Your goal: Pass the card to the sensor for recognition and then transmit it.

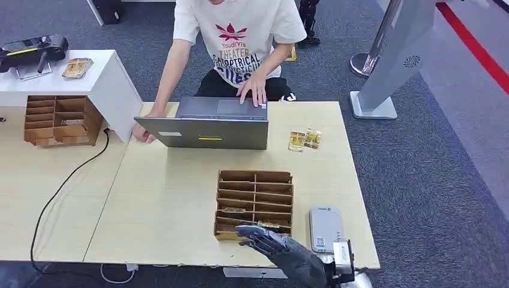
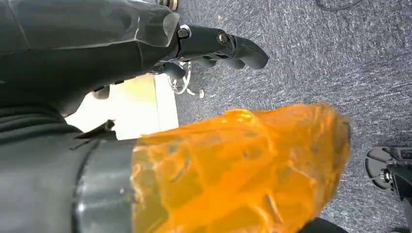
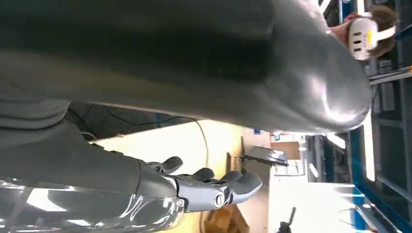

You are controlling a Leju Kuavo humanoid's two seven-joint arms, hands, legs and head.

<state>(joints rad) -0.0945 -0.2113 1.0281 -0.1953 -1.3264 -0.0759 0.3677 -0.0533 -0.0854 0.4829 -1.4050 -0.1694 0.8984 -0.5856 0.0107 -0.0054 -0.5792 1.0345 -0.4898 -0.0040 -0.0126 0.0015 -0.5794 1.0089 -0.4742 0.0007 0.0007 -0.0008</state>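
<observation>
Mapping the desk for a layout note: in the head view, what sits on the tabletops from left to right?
Left wooden organizer → laptop → slotted wooden card box → two gold card packets → grey sensor.

Bare tabletop [image 1: 168, 204] left of organizer [image 1: 255, 203]

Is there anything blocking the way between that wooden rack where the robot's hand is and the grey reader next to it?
Nothing visible. The right hand reaches over the near row of the wooden rack, and the grey reader lies flat just beside it, with only bare table between them.
</observation>
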